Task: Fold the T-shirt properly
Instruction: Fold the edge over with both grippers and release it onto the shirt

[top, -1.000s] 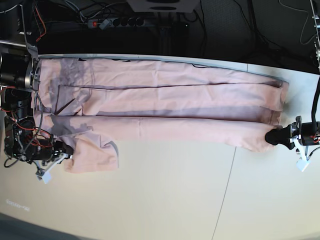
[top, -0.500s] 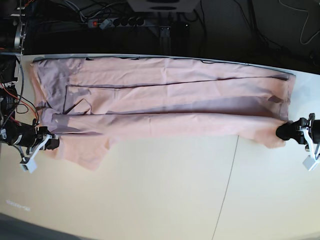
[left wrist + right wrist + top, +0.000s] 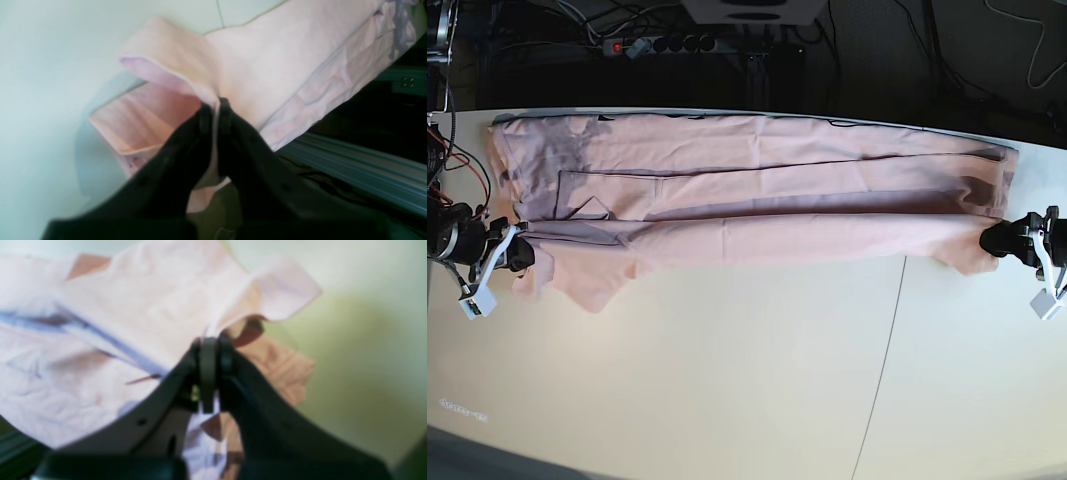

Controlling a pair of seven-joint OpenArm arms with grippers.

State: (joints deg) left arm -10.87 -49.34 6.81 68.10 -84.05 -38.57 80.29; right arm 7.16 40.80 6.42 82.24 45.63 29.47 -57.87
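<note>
in the last second i've drawn the near edge of the t-shirt (image 3: 757, 235) up off the table (image 3: 727, 380) and carried it toward the far side, so the lifted strip now lies tighter and straighter between my two ends than it did before. the loose flap by my right side has pulled in too. i take that to mean a lengthwise fold is under way: the near third is travelling over the middle, not yet laid down.

my left gripper (image 3: 999, 240) is clamped tight on the cloth at one end; its wrist view shows the black fingers (image 3: 230, 116) pinched together with pink fabric running between them. my right gripper (image 3: 515, 252) is likewise closed hard on the opposite end (that view is blurred, but the cloth clearly comes out from between the pads).

the shirt lies along the far half of the table, its long axis running side to side from one gripper to the other. the flared sleeve end sits at my right, the plainer narrow end at my left.
</note>
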